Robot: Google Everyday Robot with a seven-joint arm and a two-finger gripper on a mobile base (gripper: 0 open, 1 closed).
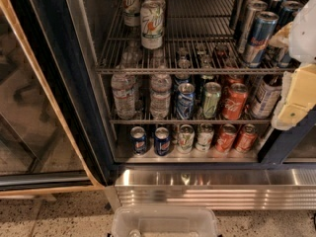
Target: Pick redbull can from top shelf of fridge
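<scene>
The fridge [212, 186] stands with its dark-framed glass door [44, 107] swung open to the left. The top shelf [197, 23] is a wire rack. The redbull can [258, 37], blue and silver with a red logo, stands at the front right of that shelf, ahead of a row of plainer slim silver cans [245, 9]. Tall white-green cans [151, 24] stand at the shelf's left. My gripper [295, 83], white and cream, enters from the right edge. It is just right of the redbull can and slightly lower, in front of the shelf rail.
The middle shelf holds water bottles [123, 95] and soda cans [233, 100]. The bottom shelf holds blue, silver and red cans [161, 140]. A clear plastic container [165, 223] sits at the bottom edge. The fridge's dark right frame [281, 142] is below my gripper.
</scene>
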